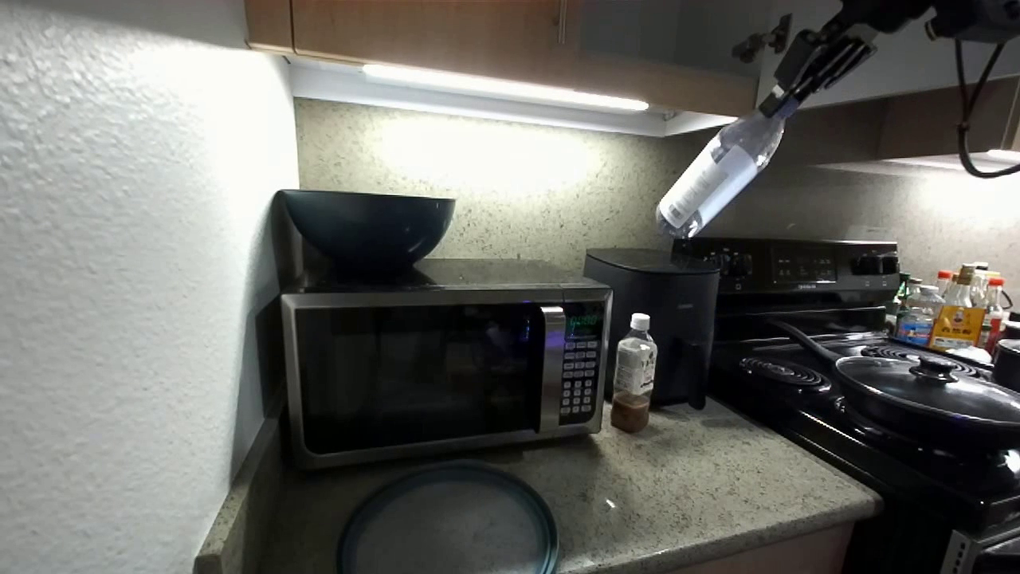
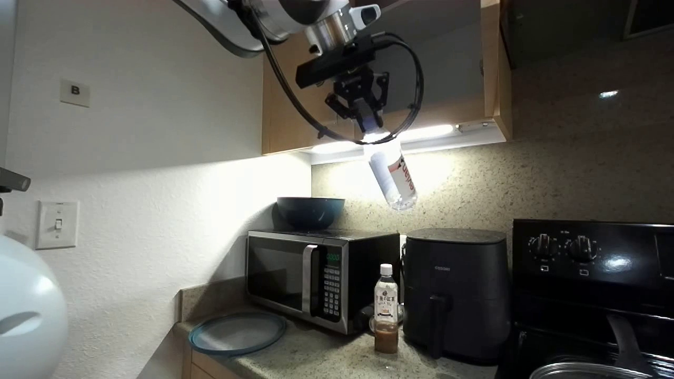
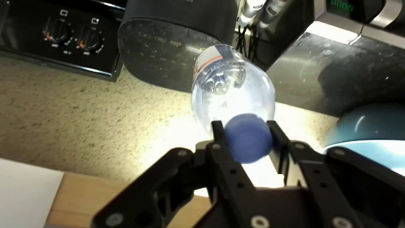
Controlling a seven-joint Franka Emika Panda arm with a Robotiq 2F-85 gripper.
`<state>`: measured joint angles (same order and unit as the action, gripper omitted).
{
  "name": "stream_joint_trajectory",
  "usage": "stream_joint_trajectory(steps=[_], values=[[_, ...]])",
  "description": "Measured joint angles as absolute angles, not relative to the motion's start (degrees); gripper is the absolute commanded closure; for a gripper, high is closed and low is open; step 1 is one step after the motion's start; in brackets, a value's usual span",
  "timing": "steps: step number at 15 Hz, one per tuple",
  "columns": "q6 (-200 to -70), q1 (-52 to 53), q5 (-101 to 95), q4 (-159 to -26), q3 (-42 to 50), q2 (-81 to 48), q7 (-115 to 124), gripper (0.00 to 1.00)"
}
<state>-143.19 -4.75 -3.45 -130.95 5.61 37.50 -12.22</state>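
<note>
My claw (image 3: 246,132) is clamped on the round blue cap (image 3: 248,141) of a clear white-labelled plastic bottle (image 1: 721,175), tilted, upper right in an exterior view. Grasp and lift look done; release isn't: it hangs midair, above the boxy black air fryer (image 2: 455,284) in frame.

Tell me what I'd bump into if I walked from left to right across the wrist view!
First stove knob, second stove knob, air fryer, blue bottle cap, blue bowl.
</note>
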Motion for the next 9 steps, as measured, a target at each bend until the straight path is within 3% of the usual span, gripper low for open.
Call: stream_joint_trajectory(steps=[1, 2, 4, 5, 9], values=[[-144.2, -5.9, -4.8, -131.2, 4.8, 38.7, -10.3, 0.89], [-144.4, -7.0, -5.9, -131.5, 4.0, 39.7, -8.9, 0.64], [-144.4, -8.3, -7.0, -132.7, 3.3, 41.1, -7.5, 0.64], [-144.4, -8.6, -7.2, -133.2, 3.3, 41.4, -7.3, 0.89], [-144.5, -8.7, -7.2, -133.0, 3.3, 41.7, -7.3, 0.89]])
